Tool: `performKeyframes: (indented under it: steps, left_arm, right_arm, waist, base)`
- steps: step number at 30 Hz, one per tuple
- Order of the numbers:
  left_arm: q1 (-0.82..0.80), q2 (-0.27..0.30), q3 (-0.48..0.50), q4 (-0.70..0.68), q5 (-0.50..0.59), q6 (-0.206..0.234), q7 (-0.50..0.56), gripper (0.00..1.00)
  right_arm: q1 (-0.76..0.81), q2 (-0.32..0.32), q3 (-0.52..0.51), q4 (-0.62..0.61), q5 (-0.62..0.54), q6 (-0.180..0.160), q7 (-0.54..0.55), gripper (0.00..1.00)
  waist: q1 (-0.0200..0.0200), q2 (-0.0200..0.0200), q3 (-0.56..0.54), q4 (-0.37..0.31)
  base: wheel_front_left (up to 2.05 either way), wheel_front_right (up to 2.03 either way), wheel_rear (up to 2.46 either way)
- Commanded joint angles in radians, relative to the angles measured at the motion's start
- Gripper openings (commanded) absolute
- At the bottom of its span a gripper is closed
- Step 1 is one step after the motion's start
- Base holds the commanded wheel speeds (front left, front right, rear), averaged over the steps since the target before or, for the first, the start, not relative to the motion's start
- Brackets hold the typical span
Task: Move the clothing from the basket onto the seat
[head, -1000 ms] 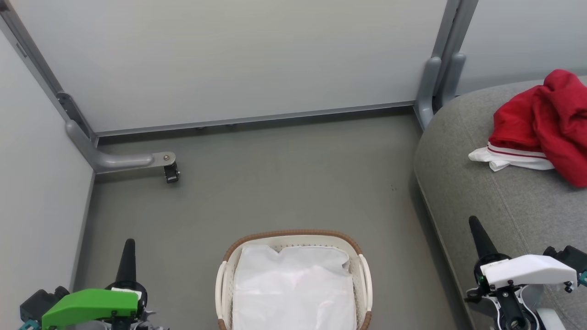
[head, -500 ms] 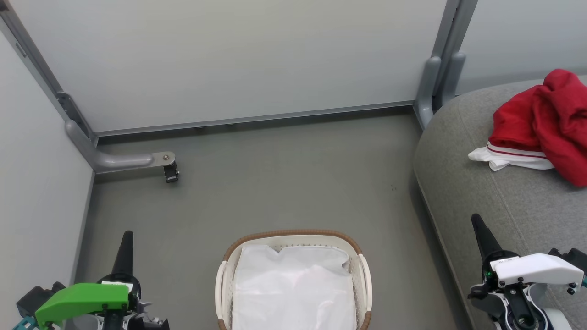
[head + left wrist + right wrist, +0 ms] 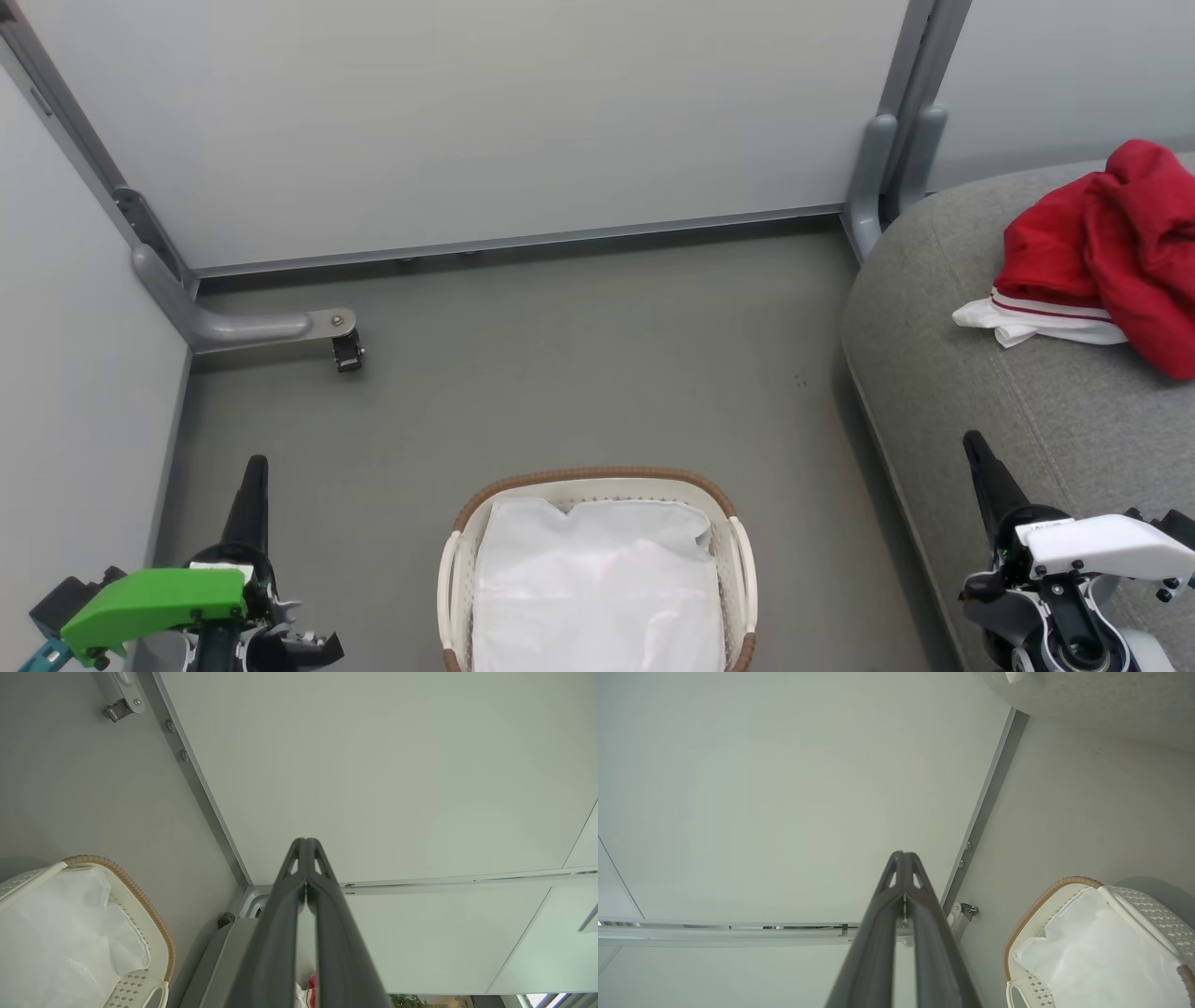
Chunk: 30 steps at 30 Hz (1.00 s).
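Note:
The clothing (image 3: pixel 1102 252), a red heap with a white, red-striped edge, lies on the grey seat (image 3: pixel 952 373) at the right. A sliver of red clothing (image 3: pixel 312 985) shows between my left fingers. The white basket (image 3: pixel 597 481) with a brown rim stands on the floor at the bottom centre, and in it I see just its white liner (image 3: pixel 597 588). The basket (image 3: pixel 140 896) and the basket (image 3: pixel 1045 900) appear in both wrist views. My left gripper (image 3: pixel 254 467) is shut and empty, left of the basket. My right gripper (image 3: pixel 973 443) is shut and empty over the seat's front edge.
Pale partition panels (image 3: pixel 467 121) close off the back and left. A grey panel foot with a caster (image 3: pixel 347 350) juts onto the floor at the left, and a grey post (image 3: pixel 882 168) stands beside the seat. Grey floor (image 3: pixel 579 355) stretches between the basket and the panels.
Both grippers have shifted slightly: the left tip rose in the picture, the right one moved a little up and to the right. The clothing and the basket stayed put.

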Motion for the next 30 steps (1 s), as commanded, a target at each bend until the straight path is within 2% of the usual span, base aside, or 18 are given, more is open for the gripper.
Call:
performKeyframes:
  steps: [1, 20, 30]
  left_arm:
    - [-0.025, 0.000, 0.006, -0.008, -0.017, -0.004, 0.006, 0.00]
    - [-0.043, -0.002, 0.021, -0.008, -0.132, -0.011, 0.040, 0.00]
    - [-0.040, -0.002, 0.021, -0.007, -0.128, -0.011, 0.040, 0.00]
  right_arm:
    - [-0.017, -0.007, -0.006, -0.008, 0.020, 0.000, 0.008, 0.00]
    - [-0.017, -0.007, -0.024, -0.015, 0.149, 0.000, 0.042, 0.00]
    - [-0.017, -0.007, -0.024, -0.015, 0.144, 0.000, 0.041, 0.00]
  waist:
    - [0.0000, -0.0001, 0.000, 0.000]
    - [0.0000, -0.0001, 0.001, -0.001]
    - [0.0000, -0.0001, 0.001, -0.001]
  base:
    - [0.00, 0.00, 0.00]
    - [0.00, 0.00, 0.00]
    - [0.00, 0.00, 0.00]
